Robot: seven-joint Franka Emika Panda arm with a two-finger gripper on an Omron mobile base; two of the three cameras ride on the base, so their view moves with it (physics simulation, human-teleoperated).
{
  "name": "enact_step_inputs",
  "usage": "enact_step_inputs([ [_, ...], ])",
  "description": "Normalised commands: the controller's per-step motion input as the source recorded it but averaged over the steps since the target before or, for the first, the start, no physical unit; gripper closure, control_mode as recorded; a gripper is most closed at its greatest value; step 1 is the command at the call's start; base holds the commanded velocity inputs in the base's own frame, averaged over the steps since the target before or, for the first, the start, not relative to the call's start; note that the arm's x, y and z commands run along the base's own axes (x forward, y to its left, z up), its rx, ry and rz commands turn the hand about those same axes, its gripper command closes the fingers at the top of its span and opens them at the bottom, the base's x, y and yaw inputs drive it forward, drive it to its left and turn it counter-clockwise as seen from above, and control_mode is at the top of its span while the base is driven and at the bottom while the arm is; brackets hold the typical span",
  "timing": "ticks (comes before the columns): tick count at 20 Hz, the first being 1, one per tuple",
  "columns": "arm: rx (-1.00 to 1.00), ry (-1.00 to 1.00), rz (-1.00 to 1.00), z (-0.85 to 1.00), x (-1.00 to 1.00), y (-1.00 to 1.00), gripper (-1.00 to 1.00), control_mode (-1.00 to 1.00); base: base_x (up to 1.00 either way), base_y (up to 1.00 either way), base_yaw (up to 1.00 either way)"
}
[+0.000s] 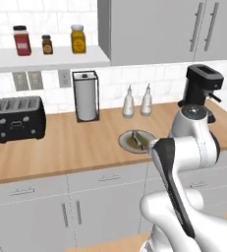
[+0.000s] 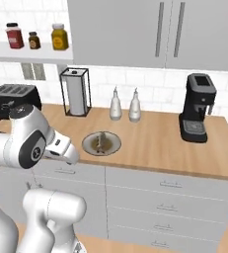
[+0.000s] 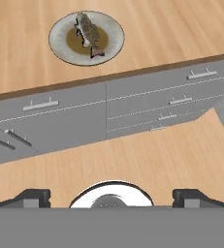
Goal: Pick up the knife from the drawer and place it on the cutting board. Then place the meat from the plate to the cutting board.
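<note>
On the counter: a round pale grey plate (image 1: pixel 134 141) sits on the wooden worktop (image 1: pixel 70 147), near its front edge.
Plate contents: the meat (image 3: pixel 89 33), a small greyish-brown whole fish, lies across the plate's middle, tilted rather than flat in the hand view.
Gripper: the gripper (image 3: pixel 111 196) stands wide, its 2 dark fingertips (image 3: pixel 33 197) far apart and nothing between them; it hangs out in front of the cabinets, well apart from the plate.
Arm: the white arm (image 1: pixel 184 147) bends in front of the counter edge, its elbow beside the plate in the left base view.
Drawers: grey drawer fronts (image 3: pixel 152 94) with slim bar handles run below the counter, all flush with one another.
Left end: a black 4-slot toaster (image 1: pixel 17 118).
Back wall: a paper towel holder (image 1: pixel 86 96) stands upright, with 2 pale bottles (image 1: pixel 137 101) side by side to its right.
Right end: a black coffee machine (image 2: pixel 198 107).
Shelf: 3 jars (image 1: pixel 47 42) in a row above the toaster.
</note>
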Motion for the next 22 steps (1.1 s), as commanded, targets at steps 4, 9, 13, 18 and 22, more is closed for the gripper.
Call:
enact_step_inputs([
  [4, 0.0, 0.0, 0.0, 0.0, 0.0, 0.0, -1.0, 1.0, 0.69, 0.03, 0.0],
  [9, 0.0, 0.0, 0.0, 0.0, 0.0, 0.0, -1.0, 1.0, 0.65, -0.01, -0.01],
  [13, 0.0, 0.0, 0.0, 0.0, 0.0, 0.0, -1.0, 1.0, 0.28, 0.0, -0.01],
  [18, 0.0, 0.0, 0.0, 0.0, 0.0, 0.0, -1.0, 1.0, 0.03, 0.0, 0.0],
  [22, 0.0, 0.0, 0.0, 0.0, 0.0, 0.0, -1.0, 1.0, 0.0, 0.0, 0.0],
])
